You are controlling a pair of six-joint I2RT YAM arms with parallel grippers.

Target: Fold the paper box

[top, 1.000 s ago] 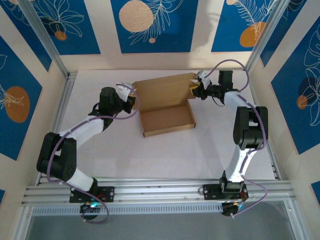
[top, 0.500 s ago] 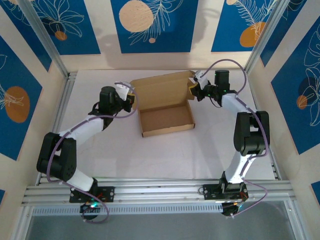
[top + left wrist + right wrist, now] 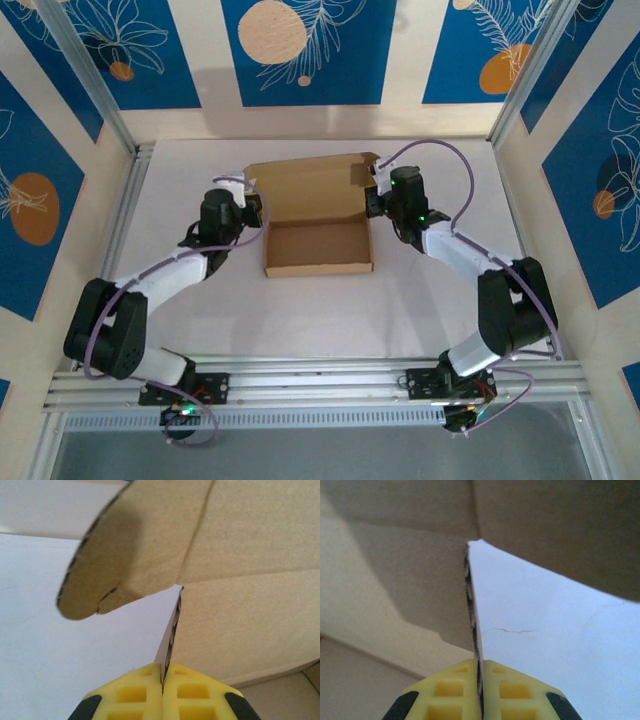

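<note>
The paper box point(image 3: 318, 250) is a shallow brown cardboard tray in the middle of the white table, with its lid panel point(image 3: 305, 185) standing up at the back. My left gripper point(image 3: 256, 208) is shut on the box's left side flap. In the left wrist view its yellow fingers point(image 3: 140, 692) pinch the thin cardboard edge point(image 3: 172, 630), and a rounded tab point(image 3: 115, 575) curls above. My right gripper point(image 3: 373, 200) is shut on the right side flap. The right wrist view has its yellow fingers point(image 3: 510, 690) clamping that cardboard edge point(image 3: 472, 610).
The white table point(image 3: 330, 310) has bare room in front of the box. Aluminium rails point(image 3: 125, 210) run along the left and right edges and the near edge point(image 3: 320, 380). Blue-patterned walls point(image 3: 300, 50) close in the back and sides.
The right gripper has shut on the box's right flap. Both arms have shifted the box to the left and squared it to the table, with the lid now more upright.
</note>
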